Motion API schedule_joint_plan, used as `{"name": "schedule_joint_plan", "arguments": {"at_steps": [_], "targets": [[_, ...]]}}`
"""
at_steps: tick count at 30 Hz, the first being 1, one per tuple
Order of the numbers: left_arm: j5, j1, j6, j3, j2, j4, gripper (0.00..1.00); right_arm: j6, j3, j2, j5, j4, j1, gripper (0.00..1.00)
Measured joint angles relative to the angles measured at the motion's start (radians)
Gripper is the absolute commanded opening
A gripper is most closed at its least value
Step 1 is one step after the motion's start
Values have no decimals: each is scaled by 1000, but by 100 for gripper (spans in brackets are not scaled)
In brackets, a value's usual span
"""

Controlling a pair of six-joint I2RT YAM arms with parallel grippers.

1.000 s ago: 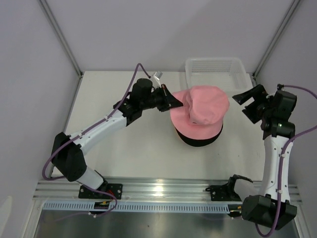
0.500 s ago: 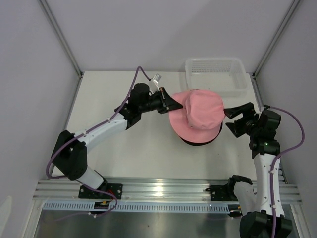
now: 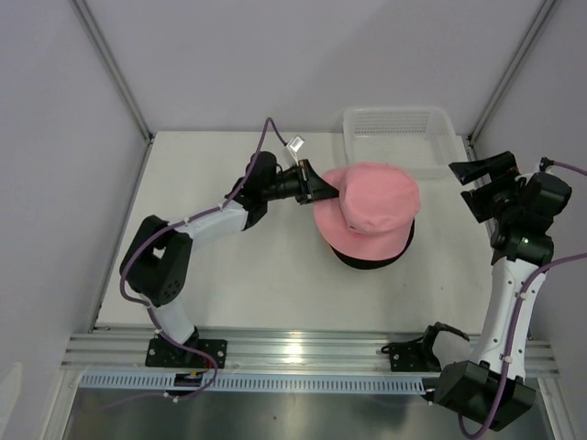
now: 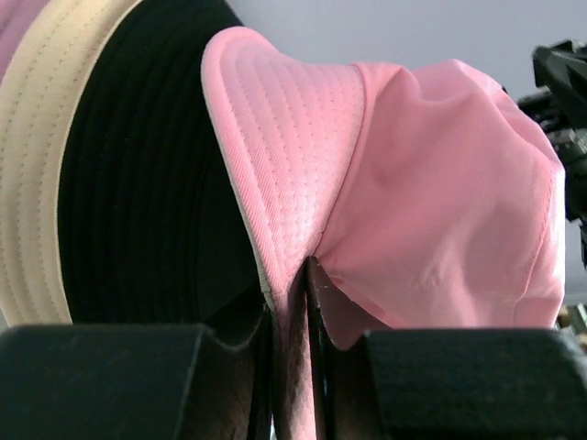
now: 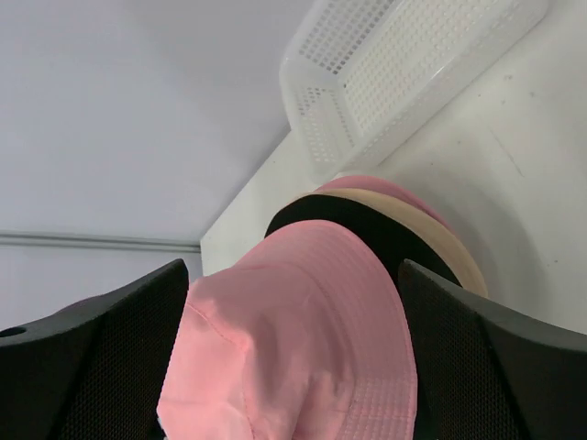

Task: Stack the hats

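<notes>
- All four hats appear to be on one pile at mid-table, just near of the clear bin (image 3: 399,124): lower pink hat (image 5: 367,183), cream hat (image 4: 37,183), black hat (image 4: 138,183), then the top pink hat (image 3: 374,197).
- Left gripper (image 3: 323,191): jaws narrow, pinching the top hat's brim at its left edge, where it is folded up.
- Right gripper (image 3: 470,186): jaws wide, holding nothing, well right of the pile.
- I judge the stacking nearly done. What is left is letting go of the brim and perhaps squaring the top crown, which sits skewed.
- Fabric is soft twill, and the brims are floppy with rows of stitching. The top crown is creased and slumped, and the bin is rigid mesh-walled plastic.
</notes>
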Motion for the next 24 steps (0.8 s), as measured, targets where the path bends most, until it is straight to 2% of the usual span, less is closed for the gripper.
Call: {"name": "schedule_joint_plan", "arguments": {"at_steps": [6,9,10,11,12,13,14,17,18,21,24], "targets": [[87,11,23,-20,39,182,22,51,-189,-10,-110,110,2,98],[151,23,-13,-20,87,309,35,53,-246,11,-136,100,43,97],[172,27,-29,-19,104,346,46,48,-247,19,-135,97,64,97],[195,30,-43,-17,118,374,51,41,-247,24,-135,98,84,97],[208,34,-53,-17,124,381,63,34,-247,25,-135,98,99,97],[217,36,-52,-17,125,380,70,24,-247,27,-135,97,113,97],[224,40,-51,-17,124,378,73,18,-247,28,-135,97,118,97],[230,49,-10,-21,87,287,83,-6,-241,40,-127,96,114,97],[224,50,17,-24,61,237,92,-15,-232,50,-122,90,113,97],[173,54,100,-35,-49,54,95,-37,-190,91,-106,87,113,96],[81,55,167,-34,-172,-132,91,-56,-137,133,-94,90,117,96]]}}
